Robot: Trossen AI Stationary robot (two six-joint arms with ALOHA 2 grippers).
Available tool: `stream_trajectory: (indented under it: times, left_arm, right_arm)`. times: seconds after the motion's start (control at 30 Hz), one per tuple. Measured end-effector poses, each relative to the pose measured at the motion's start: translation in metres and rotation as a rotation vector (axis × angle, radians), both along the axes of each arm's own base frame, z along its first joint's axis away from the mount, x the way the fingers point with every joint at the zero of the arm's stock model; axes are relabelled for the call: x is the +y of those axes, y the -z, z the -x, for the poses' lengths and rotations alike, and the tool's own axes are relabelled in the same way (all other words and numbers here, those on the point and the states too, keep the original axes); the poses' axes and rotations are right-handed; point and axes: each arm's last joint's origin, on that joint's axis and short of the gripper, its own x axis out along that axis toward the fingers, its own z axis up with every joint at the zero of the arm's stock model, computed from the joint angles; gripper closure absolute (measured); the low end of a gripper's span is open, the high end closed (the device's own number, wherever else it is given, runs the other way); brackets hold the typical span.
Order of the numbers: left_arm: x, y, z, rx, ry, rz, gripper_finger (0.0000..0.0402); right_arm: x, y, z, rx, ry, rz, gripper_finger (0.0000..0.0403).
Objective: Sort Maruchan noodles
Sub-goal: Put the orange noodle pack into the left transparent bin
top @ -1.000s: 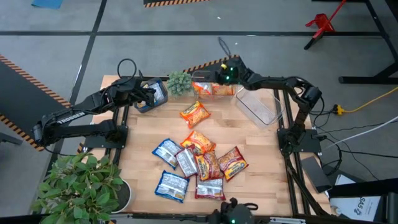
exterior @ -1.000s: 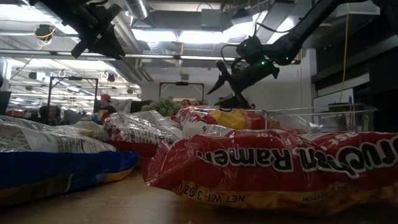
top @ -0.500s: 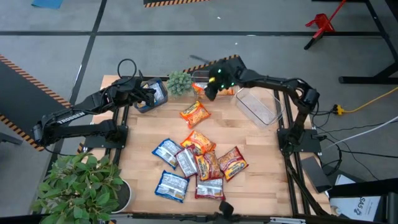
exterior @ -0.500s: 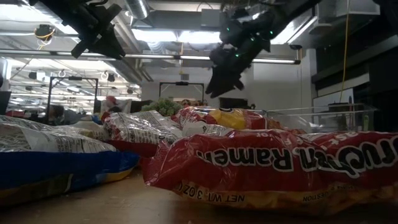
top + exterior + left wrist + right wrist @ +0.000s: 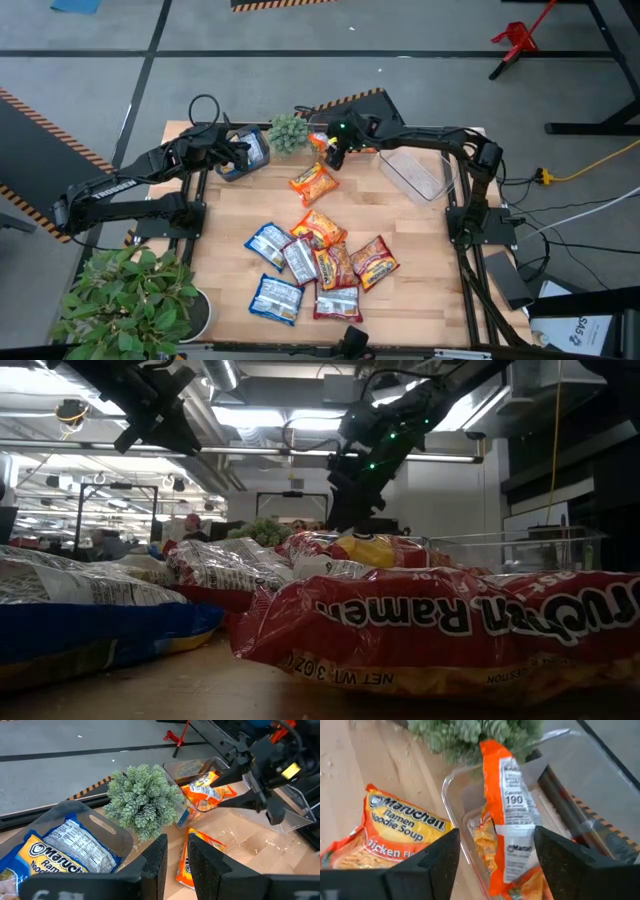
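Noodle packets (image 5: 318,264) heaped before plant (image 5: 289,132), bins (image 5: 415,170)

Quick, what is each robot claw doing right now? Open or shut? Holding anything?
Left gripper: nearly shut, a thin gap between its fingers, holding nothing.
Right gripper: open, empty, over the clear bin with orange noodle packets.

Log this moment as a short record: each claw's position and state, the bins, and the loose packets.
left claw: over the blue bin, far left
right claw: open, by the orange bin, empty
orange bin: holds orange packets
clear bin: nothing visible inside
loose orange packet: on table near right claw
pile: mixed packets, table's near half
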Motion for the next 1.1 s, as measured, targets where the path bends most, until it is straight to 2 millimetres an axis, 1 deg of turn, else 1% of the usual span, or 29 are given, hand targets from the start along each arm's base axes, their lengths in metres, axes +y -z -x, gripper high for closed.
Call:
stream_trajectory:
  times: [0.1, 0.17, 0.23, 0.37, 0.4, 0.43, 0.53, 0.6, 0.7, 0.8, 0.87, 0.93, 1.0, 1.1]
  left_arm:
    - [0.000, 0.000, 0.000, 0.000, 0.000, 0.000, 0.0333]
    - [0.000, 0.000, 0.000, 0.000, 0.000, 0.000, 0.0333]
    - [0.000, 0.000, 0.000, 0.000, 0.001, 0.000, 0.0333]
    - [0.000, 0.000, 0.000, 0.000, 0.001, 0.000, 0.0333]
    - [0.000, 0.000, 0.000, 0.000, 0.001, 0.000, 0.0333]
    - [0.000, 0.000, 0.000, 0.000, 0.001, 0.000, 0.0333]
    - [0.000, 0.000, 0.000, 0.000, 0.000, 0.000, 0.0333]
    - [0.000, 0.000, 0.000, 0.000, 0.000, 0.000, 0.0333]
    - [0.000, 0.000, 0.000, 0.000, 0.001, 0.000, 0.0333]
    - [0.000, 0.000, 0.000, 0.000, 0.000, 0.000, 0.0333]
    - [0.000, 0.000, 0.000, 0.000, 0.000, 0.000, 0.0333]
    - [0.000, 0.000, 0.000, 0.001, 0.000, 0.002, 0.0333]
    - [0.000, 0.001, 0.000, 0.006, 0.001, 0.004, 0.0333]
    - [0.000, 0.001, 0.000, 0.007, 0.001, 0.005, 0.0333]
  right_arm:
    - [-0.001, 0.004, -0.001, 0.014, 0.009, 0.000, 0.0175]
    - [-0.001, 0.004, 0.000, 0.020, 0.016, 0.000, 0.0205]
    - [0.000, 0.004, 0.000, 0.021, 0.020, 0.004, 0.0249]
    - [-0.001, 0.005, 0.001, 0.034, 0.028, 0.005, 0.0359]
    - [-0.001, 0.005, 0.001, 0.033, 0.028, 0.005, 0.0380]
    - [-0.001, 0.005, 0.001, 0.033, 0.030, 0.005, 0.0391]
    - [-0.001, 0.004, 0.001, 0.030, 0.045, -0.022, 0.0389]
    - [-0.001, -0.004, 0.000, 0.031, 0.038, -0.047, 0.0398]
    - [-0.002, -0.025, -0.005, -0.003, 0.008, -0.065, 0.0400]
    - [-0.004, -0.051, -0.009, -0.035, -0.033, -0.070, 0.0402]
    - [-0.006, -0.069, -0.010, -0.056, -0.055, -0.068, 0.0402]
    - [-0.005, -0.082, -0.009, -0.052, -0.079, -0.049, 0.0400]
    - [-0.005, -0.086, -0.007, -0.020, -0.103, -0.025, 0.0387]
    - [-0.004, -0.081, -0.007, 0.011, -0.131, -0.007, 0.0345]
